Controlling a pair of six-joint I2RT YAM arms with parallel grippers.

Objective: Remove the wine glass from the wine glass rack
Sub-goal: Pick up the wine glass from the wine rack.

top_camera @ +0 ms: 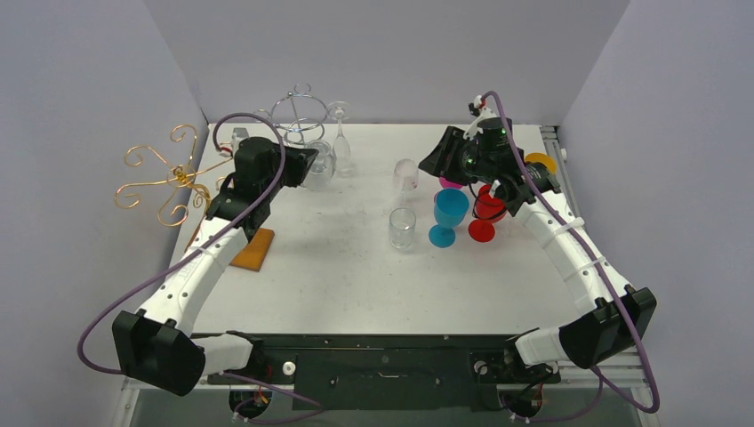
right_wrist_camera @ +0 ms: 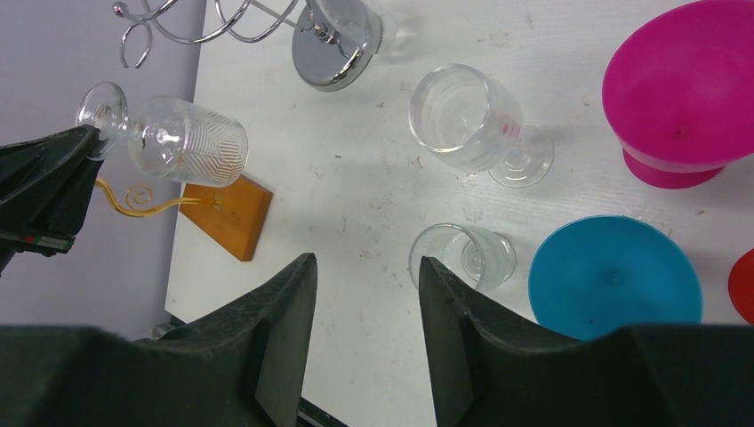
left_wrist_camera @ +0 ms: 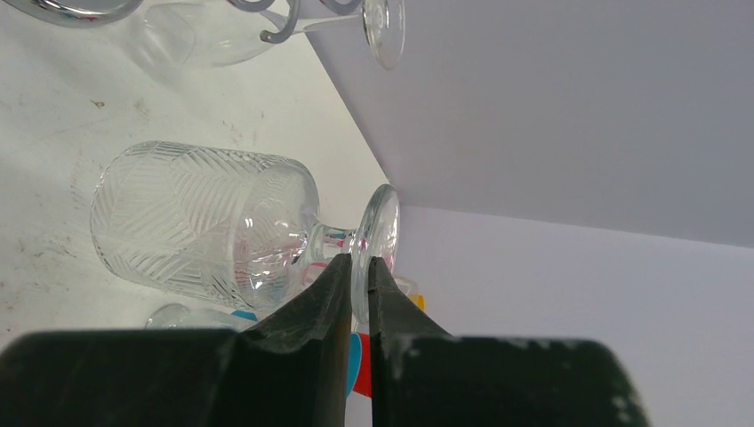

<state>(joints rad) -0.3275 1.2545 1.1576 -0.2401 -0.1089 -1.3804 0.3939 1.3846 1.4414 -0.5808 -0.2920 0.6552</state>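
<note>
Overhead, the left tool (top_camera: 305, 169) sits beside the silver wire wine glass rack (top_camera: 298, 111) at the far left of the white tabletop (top_camera: 338, 276), with the clear cut-pattern wine glass (top_camera: 322, 165) at its tip. A second plain clear glass (top_camera: 341, 147) hangs from the rack by its foot. The right tool (top_camera: 436, 158) hovers well apart, above a clear tumbler (top_camera: 402, 227) and a blue plastic goblet (top_camera: 449, 213). From the left wrist, the fingers are pressed nearly together on the rim of the patterned glass's round foot, and the glass lies sideways in the air, its bowl over the tabletop. The rack's hooked wire shows higher up, apart from it. From the right wrist, that tool's jaws stand about half apart with nothing between them. The patterned glass appears below and left of the rack's arms, touching none of them. By these views the lift-off looks essentially done. What seems left is carrying the glass clear and setting it down.
</note>
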